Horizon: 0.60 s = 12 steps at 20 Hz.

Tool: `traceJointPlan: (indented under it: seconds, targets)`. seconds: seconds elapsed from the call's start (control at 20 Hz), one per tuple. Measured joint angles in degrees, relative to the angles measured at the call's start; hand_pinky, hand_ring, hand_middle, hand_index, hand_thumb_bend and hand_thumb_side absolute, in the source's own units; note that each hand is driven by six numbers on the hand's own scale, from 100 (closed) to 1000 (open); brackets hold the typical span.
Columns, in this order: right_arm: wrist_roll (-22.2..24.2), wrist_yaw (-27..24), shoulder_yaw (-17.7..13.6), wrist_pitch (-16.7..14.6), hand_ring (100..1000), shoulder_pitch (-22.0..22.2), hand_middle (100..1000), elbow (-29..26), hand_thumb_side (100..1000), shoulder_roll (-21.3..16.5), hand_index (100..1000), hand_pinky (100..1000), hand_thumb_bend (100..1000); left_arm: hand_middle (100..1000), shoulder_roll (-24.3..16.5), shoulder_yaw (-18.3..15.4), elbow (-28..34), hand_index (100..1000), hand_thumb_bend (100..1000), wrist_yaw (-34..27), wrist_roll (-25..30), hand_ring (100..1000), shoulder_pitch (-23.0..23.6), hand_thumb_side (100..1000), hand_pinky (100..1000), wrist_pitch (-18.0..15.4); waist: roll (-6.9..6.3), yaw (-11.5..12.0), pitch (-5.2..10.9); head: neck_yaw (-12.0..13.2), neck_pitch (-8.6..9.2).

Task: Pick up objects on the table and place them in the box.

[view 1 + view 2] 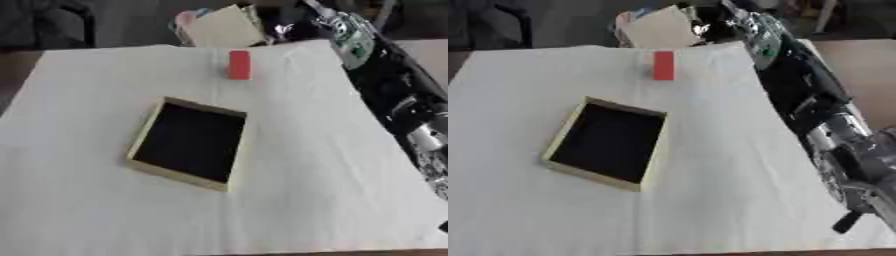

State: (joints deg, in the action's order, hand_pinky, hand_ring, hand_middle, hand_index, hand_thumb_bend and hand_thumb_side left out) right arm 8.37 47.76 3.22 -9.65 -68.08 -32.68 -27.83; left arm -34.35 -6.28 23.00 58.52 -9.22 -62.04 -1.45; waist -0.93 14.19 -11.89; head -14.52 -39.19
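Observation:
A red block (238, 65) stands on the white table (332, 190) near its far edge. Closer to me, left of centre, an open box (145, 136) with yellowish walls and a black inside lies askew; nothing shows in it. My right arm (807, 95) runs up the right side of the table, and my right hand (713, 26) is beyond the far edge, up and to the right of the red block and apart from it. The hand is dark against a dark background and touches or overlaps a cream flat thing (226, 27). My left hand shows in neither view.
The cream flat thing leans beyond the table's far edge, with a pinkish shape (184, 20) at its left. A dark chair (52, 25) stands at the back left. Bare white cloth surrounds the box.

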Motion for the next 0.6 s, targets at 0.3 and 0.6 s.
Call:
traceJointPlan:
  seconds: [0.3,0.6]
  targets:
    - [1.1,7.4,-0.1,-1.6,926,0.0,959,0.2,320,0.5,1000,799,332,768,0.8,0.0,0.5,847,443,0.2,0.2,769,-1.2,509,817,-0.5,-0.47,1.9,-1.08,-1.6,0.53]
    - [2.3,8.9,-0.6,-3.1,932,0.0,959,1.0,327,0.7,1000,804,403,768,1.2,0.0,0.8,847,445,0.5,0.3,769,-1.7,509,818,-0.7,-0.79,2.8,-1.84,-2.8,1.02]
